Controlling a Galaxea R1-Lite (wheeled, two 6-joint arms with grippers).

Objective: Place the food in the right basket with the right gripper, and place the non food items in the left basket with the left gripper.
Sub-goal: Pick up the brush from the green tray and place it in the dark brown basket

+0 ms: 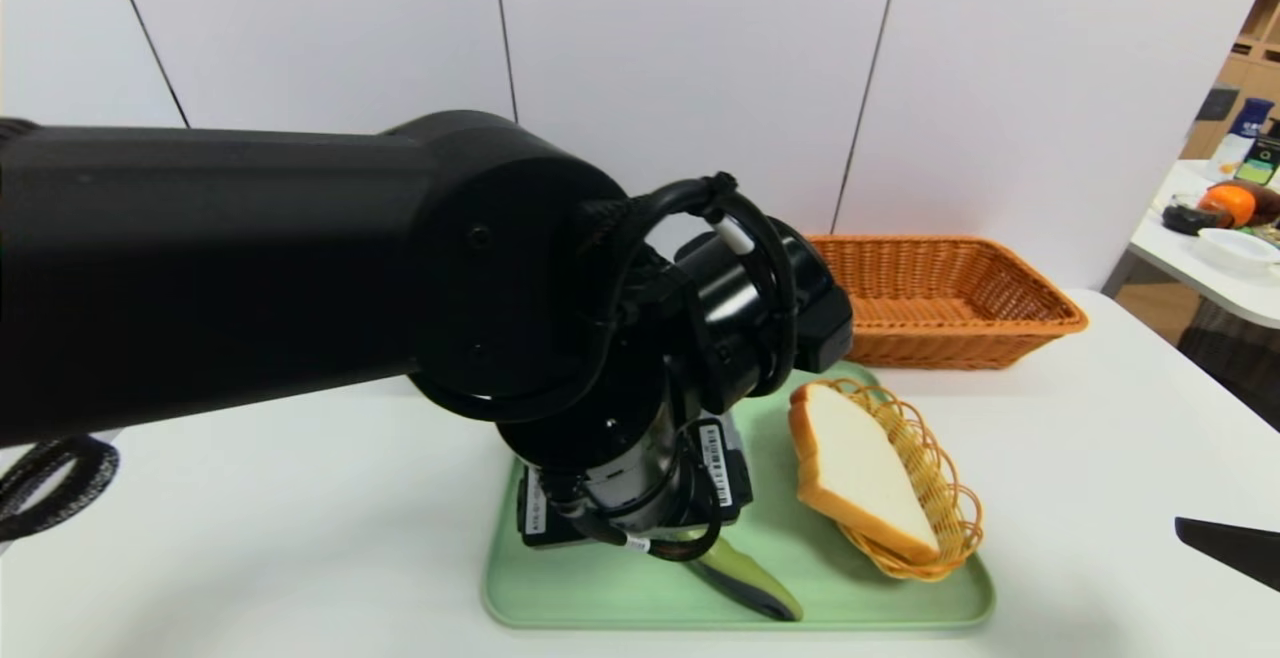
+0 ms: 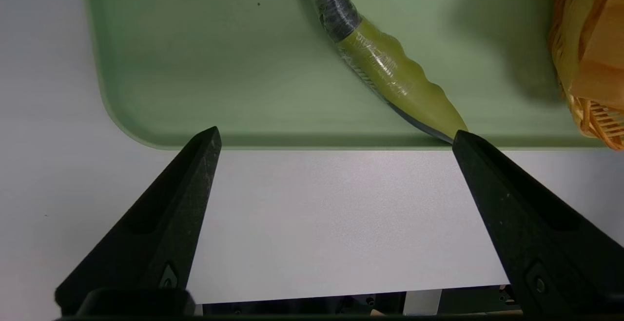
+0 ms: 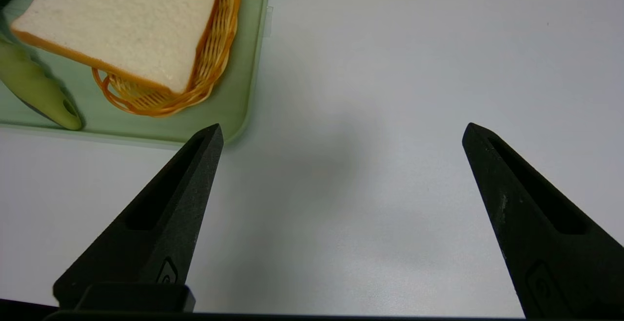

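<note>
Landmark: green tray (image 1: 560,593) on the white table (image 1: 1080,458).

Brush (image 2: 390,74) lay on the tray, long axis diagonal, olive handle pointing at the tray's near edge, its tip right at the rim. Bread (image 1: 860,473) lay tilted in a small oval wicker dish (image 1: 945,498) at the tray's right end, long axis running front to back. Orange basket (image 1: 940,298) sat behind the tray's right end.

Left gripper (image 2: 336,138) hung over the tray's near edge, jaws spread wide, nothing held. Right gripper (image 3: 341,133) was parked right of the tray over bare table, jaws also wide, empty.

Head view: left arm (image 1: 300,268) hid the brush head and most of the tray's middle; only the handle end showed. Left wrist view showed handle and dark neck clearly. Right wrist view showed clear tabletop right of the tray.
</note>
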